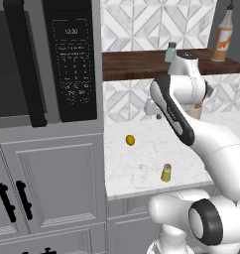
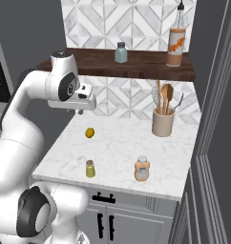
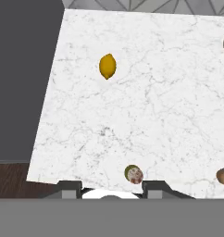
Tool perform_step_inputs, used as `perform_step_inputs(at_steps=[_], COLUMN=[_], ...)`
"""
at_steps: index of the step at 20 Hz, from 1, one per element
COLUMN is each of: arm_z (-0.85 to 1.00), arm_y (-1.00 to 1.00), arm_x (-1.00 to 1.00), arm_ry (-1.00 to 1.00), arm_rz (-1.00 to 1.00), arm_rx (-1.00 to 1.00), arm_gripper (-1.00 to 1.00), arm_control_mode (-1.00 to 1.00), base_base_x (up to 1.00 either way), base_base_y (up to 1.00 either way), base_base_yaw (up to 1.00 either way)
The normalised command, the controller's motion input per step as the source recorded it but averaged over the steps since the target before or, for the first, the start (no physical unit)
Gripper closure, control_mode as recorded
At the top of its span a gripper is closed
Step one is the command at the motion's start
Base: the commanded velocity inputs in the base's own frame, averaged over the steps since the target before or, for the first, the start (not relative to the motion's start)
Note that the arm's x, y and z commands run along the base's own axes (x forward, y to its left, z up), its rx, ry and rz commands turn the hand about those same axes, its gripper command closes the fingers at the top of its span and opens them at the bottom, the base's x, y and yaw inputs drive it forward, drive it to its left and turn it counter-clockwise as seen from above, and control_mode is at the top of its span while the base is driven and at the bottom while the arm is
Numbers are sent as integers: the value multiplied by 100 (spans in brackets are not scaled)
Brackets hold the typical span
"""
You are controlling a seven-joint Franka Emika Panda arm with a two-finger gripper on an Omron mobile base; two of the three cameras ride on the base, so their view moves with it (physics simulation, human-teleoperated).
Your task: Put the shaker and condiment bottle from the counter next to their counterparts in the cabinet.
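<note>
The yellow-green shaker (image 2: 90, 168) (image 1: 166, 172) (image 3: 133, 174) stands near the front edge of the marble counter (image 2: 118, 141). To its right, the small pale-orange condiment bottle (image 2: 142, 168) stands upright, and it shows at the right edge of the hand view (image 3: 223, 176). My gripper (image 2: 80, 111) (image 1: 158, 116) (image 3: 111, 188) hangs high over the counter's left part, pointing down, open with nothing between its fingers. On the dark wooden cabinet shelf (image 2: 141, 66) stand the pale blue-grey shaker (image 2: 120, 52) (image 1: 170, 52) and the tall orange-labelled bottle (image 2: 176, 40) (image 1: 222, 42).
A yellow lemon-like object (image 2: 89, 132) (image 1: 130, 140) (image 3: 107, 66) lies on the counter's left part. A beige utensil holder (image 2: 163, 123) with spoons and a whisk stands at the back right. A black microwave (image 1: 42, 59) fills the tall unit to the left. A dark wall bounds the right side.
</note>
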Motion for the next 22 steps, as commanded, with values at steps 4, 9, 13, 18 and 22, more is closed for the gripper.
perform_step_inputs(at_steps=[4,9,13,18,22], arm_z=[-12,-18,-25,-26,-12], arm_y=[-4,-6,-6,-9,-19], arm_x=[0,-7,-11,-7,-4], arm_ry=[0,0,0,0,0], arm_rz=[0,0,0,-6,-17], arm_rx=[0,0,0,0,0], arm_gripper=[-100,-100,-100,-100,-100], arm_control_mode=[-100,-100,-100,-100,-100], base_base_x=[0,0,0,0,0], base_base_y=[0,0,0,0,0], base_base_yaw=[0,0,0,0,0])
